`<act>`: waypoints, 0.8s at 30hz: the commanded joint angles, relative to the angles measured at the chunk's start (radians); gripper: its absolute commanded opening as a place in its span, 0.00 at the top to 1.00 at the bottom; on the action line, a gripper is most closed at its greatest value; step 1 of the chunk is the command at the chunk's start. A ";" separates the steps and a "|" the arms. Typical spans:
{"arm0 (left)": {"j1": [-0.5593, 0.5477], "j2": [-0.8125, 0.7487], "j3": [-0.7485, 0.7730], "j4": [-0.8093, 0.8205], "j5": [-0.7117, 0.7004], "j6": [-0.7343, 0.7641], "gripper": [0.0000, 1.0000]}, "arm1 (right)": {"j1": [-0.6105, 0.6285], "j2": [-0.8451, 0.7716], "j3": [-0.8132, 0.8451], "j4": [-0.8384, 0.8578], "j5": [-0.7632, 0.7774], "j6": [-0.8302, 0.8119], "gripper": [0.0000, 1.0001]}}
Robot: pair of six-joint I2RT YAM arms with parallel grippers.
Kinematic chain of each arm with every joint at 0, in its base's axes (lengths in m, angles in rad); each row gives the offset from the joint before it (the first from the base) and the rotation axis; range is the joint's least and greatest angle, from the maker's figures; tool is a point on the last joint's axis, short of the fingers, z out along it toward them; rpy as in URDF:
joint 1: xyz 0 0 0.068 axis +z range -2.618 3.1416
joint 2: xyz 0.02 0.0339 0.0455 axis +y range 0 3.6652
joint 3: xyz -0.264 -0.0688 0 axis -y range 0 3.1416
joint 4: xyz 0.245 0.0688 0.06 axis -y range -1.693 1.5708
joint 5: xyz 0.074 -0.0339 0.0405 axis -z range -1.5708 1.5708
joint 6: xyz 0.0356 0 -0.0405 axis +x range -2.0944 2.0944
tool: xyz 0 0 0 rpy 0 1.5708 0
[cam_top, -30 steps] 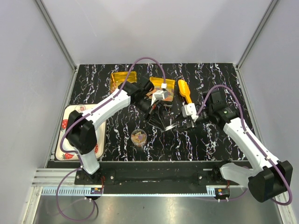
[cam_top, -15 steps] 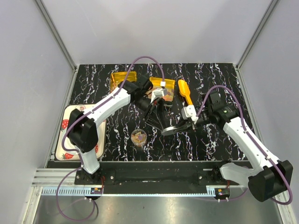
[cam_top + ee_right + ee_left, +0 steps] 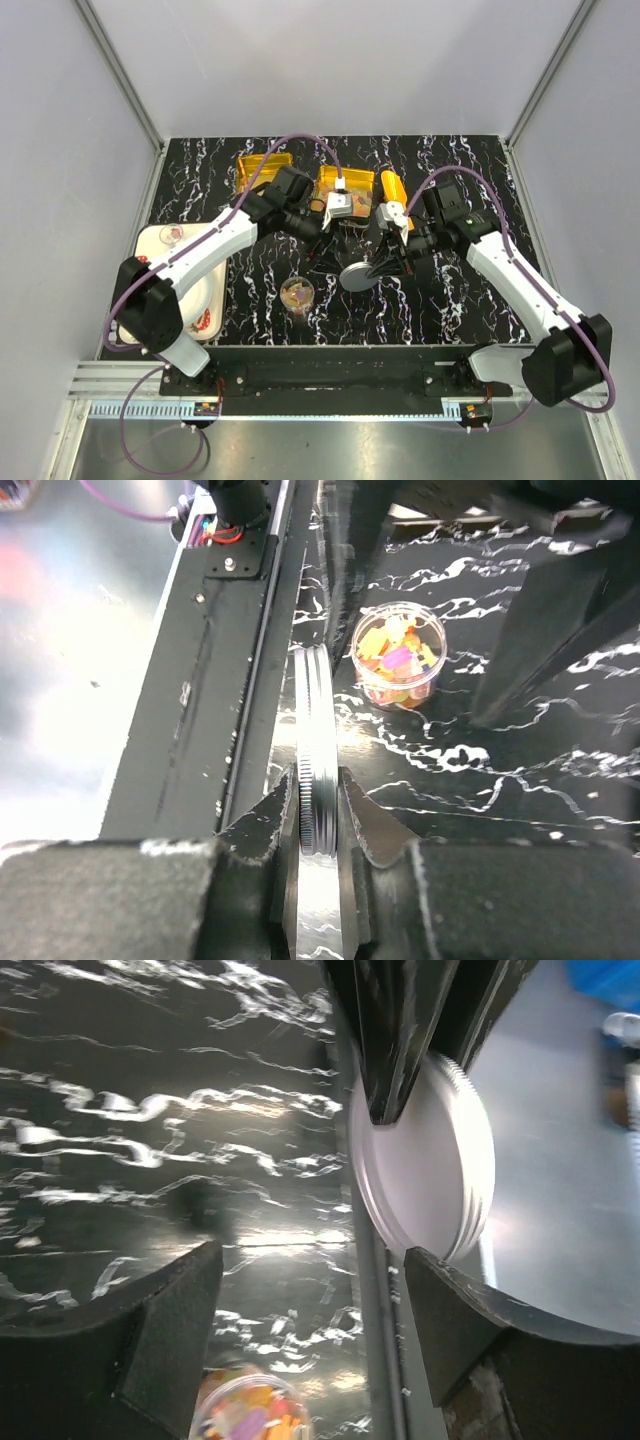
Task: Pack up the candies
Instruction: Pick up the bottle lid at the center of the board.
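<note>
The candies (image 3: 297,292) are small multicoloured pieces in a little clear round jar with no lid, standing on the black marbled table; the jar also shows in the right wrist view (image 3: 399,655) and at the bottom of the left wrist view (image 3: 245,1415). My right gripper (image 3: 374,268) (image 3: 318,800) is shut on the edge of a round silver lid (image 3: 357,276) (image 3: 315,770), held upright to the right of the jar. My left gripper (image 3: 327,250) (image 3: 312,1260) hangs open just behind and left of the lid (image 3: 430,1160), holding nothing.
Two orange-gold tins (image 3: 265,168) (image 3: 345,183) and a yellow-orange scoop (image 3: 392,188) lie at the back of the table. A strawberry-patterned plate (image 3: 150,300) with a small cup (image 3: 172,235) sits at the left edge, under the left arm.
My left gripper opened, let go of the lid and drew back. My right gripper shut on the lid's edge and now carries it alone, slightly further left.
</note>
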 commanded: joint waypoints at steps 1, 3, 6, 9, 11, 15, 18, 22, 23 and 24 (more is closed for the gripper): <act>-0.022 -0.080 -0.025 0.174 -0.087 -0.092 0.23 | 0.002 0.056 0.046 0.126 0.029 0.152 0.91; -0.022 -0.078 -0.028 0.177 -0.076 -0.094 0.23 | 0.001 0.067 0.044 0.154 0.038 0.183 0.91; -0.022 -0.069 -0.028 0.177 -0.046 -0.098 0.23 | 0.002 0.081 0.046 0.160 0.035 0.183 0.92; -0.019 -0.067 -0.028 0.166 -0.021 -0.091 0.24 | 0.002 0.079 0.034 0.157 0.059 0.160 0.93; -0.010 -0.067 -0.031 0.163 0.019 -0.091 0.24 | 0.002 0.073 0.024 0.159 0.075 0.140 0.93; 0.015 -0.060 -0.028 0.158 0.094 -0.105 0.24 | 0.002 0.068 0.000 0.150 0.078 0.114 0.93; 0.044 -0.049 -0.020 0.160 0.155 -0.121 0.25 | 0.002 0.067 -0.008 0.128 0.075 0.082 0.93; 0.070 -0.038 -0.014 0.162 0.232 -0.131 0.26 | 0.002 0.078 -0.009 0.116 0.083 0.066 0.93; 0.070 -0.035 -0.014 0.162 0.238 -0.132 0.26 | 0.002 0.079 -0.011 0.116 0.084 0.062 0.93; 0.069 -0.034 -0.016 0.162 0.247 -0.131 0.27 | 0.001 0.082 -0.011 0.116 0.086 0.060 0.93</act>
